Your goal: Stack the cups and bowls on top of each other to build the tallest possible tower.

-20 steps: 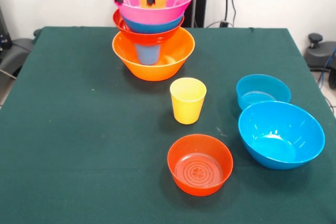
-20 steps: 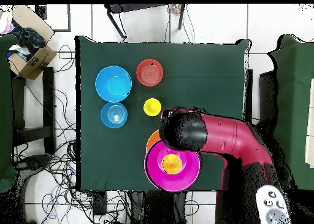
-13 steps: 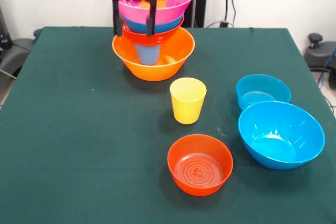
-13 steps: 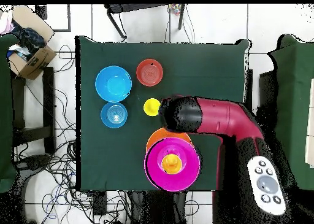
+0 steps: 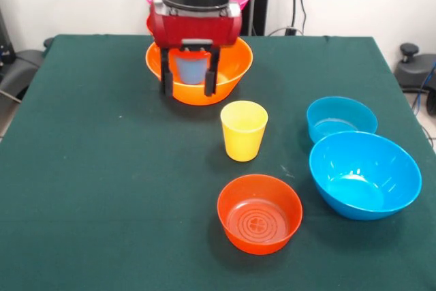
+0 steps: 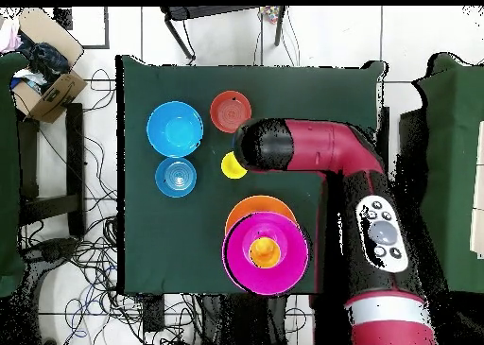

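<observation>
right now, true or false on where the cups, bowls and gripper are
1. The yellow cup sits inside the tower. False: it stands alone on the green tablecloth.
2. The gripper is open and empty. True.
3. Two blue bowls stand apart from the tower. True: the bigger blue bowl and the smaller blue bowl.
4. The red-orange bowl holds a cup. False: it is empty.
5. The pink bowl holds an orange cup. True.

We are seeing the tower [image 5: 198, 66] standing at the table's far side: big orange bowl [image 5: 233, 69] as base, pink bowl [image 6: 266, 252] on top holding the orange cup [image 6: 264, 251]. The yellow cup [image 5: 243, 130] is standing upright alone, the red-orange bowl [image 5: 259, 214] nearer, two blue bowls [image 5: 364, 174] sitting right.
</observation>
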